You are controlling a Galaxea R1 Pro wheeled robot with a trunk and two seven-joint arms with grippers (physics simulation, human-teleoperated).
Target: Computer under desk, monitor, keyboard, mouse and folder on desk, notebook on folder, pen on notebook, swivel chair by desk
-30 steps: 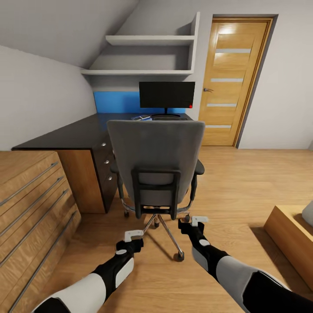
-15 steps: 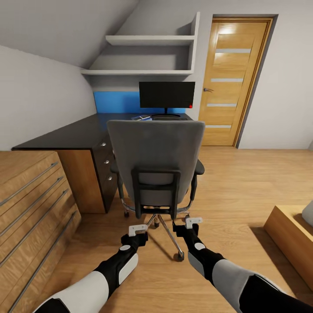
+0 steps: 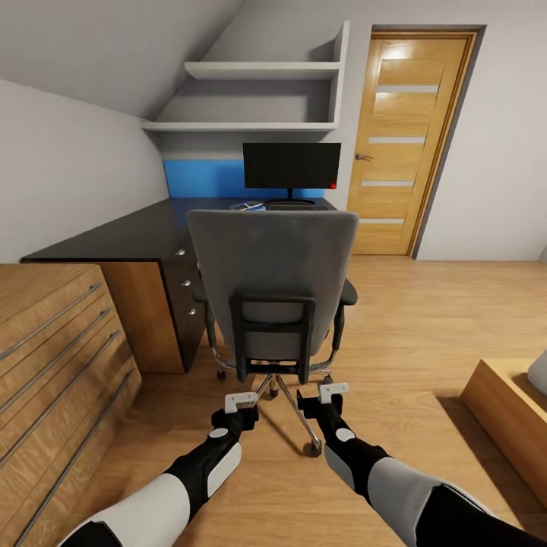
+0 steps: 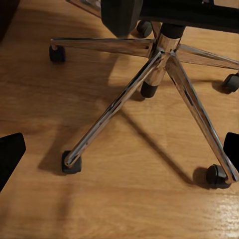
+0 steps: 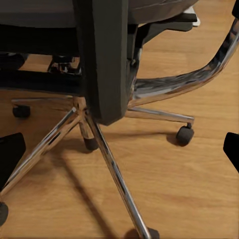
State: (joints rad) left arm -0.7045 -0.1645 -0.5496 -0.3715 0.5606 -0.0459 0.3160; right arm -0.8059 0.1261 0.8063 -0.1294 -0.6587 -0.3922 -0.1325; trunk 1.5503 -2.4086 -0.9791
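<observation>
Both end effectors, left (image 3: 241, 406) and right (image 3: 322, 397), hang low with jaws spread and empty, close behind the swivel chair's (image 3: 273, 277) chrome base, likely staged to reach it. The chair faces the black desk surface (image 3: 137, 228), hiding whether the folder lies on its seat. Farther back, the monitor (image 3: 292, 165) stands on that surface before the blue panel (image 3: 201, 178); no legible writing anywhere.

Desk access blocked by the swivel chair (image 3: 272, 282)

The desk (image 3: 129, 232) front is walled off by the grey chair back, and its chrome star legs are spread over the floor just ahead of both grippers. Open wood floor (image 3: 425, 319) is left on the right, toward the door (image 3: 406, 137).
</observation>
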